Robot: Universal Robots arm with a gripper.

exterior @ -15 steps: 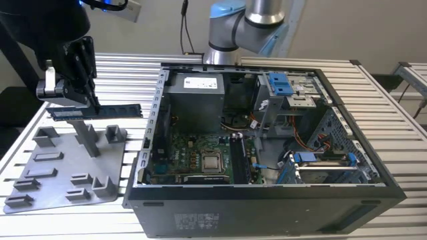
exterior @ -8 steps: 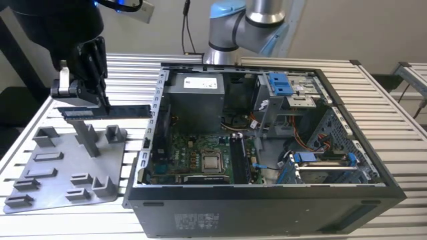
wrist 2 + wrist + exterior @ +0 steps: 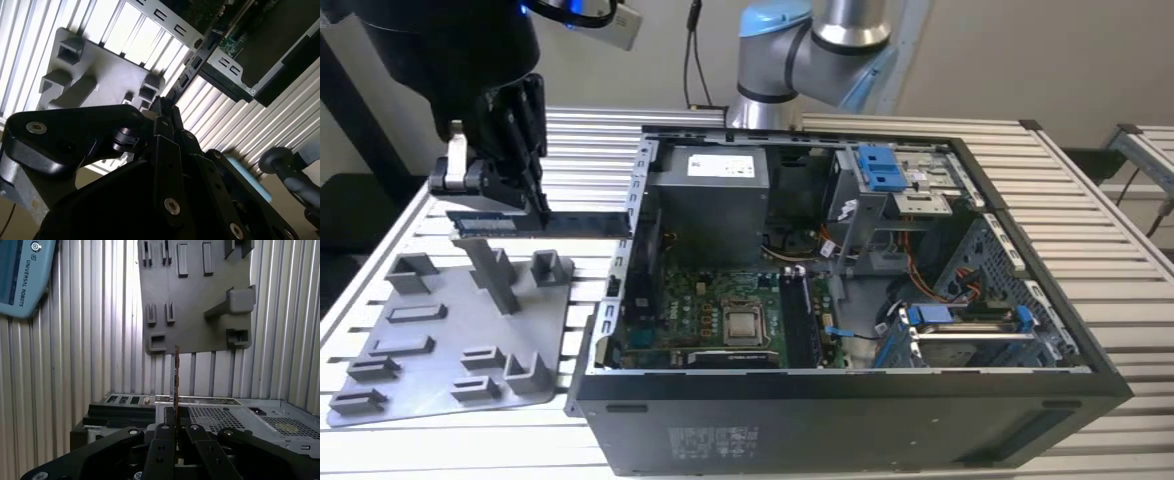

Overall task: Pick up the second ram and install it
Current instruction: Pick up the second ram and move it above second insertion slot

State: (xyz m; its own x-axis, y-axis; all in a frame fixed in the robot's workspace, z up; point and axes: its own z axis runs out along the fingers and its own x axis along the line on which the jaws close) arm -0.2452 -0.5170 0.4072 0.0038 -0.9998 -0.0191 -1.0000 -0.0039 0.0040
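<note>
**lurker_42:** So where's the stick right now? And is the claw actually on it or just near it?

**op:** Going from the exterior view's left: my gripper (image 3: 530,203) hangs over the slatted table (image 3: 587,150), clenched on the second ram (image 3: 580,222). The stick is level and up in the air, past the far end of the grey tray (image 3: 454,340). It's above the tray's upright posts and not touching them. Its end on the exterior view's right sits just beside the side wall of the open computer case (image 3: 854,420), on the outside.

**lurker_42:** Sure it's pinched and not just resting there?

**op:** Pretty sure, yeah. In the first wrist view I see the stick edge-on, a thin strip poking straight out from between the black fingers (image 3: 161,440), which are closed tight against it. The tray is beyond its tip and the case is down by the fingers. There's also a pale blue device (image 3: 20,275) lying on the slats off to one side.

**lurker_42:** And further right?

**op:** Inside the case the green board (image 3: 707,310) lies flat on the bottom, with the silver square chip (image 3: 744,325) in the middle of it. A grey power supply box (image 3: 707,205) sits behind that. Blue brackets (image 3: 881,165) are over toward the exterior view's right, and the arm's base (image 3: 814,40) stands behind the case.
</note>
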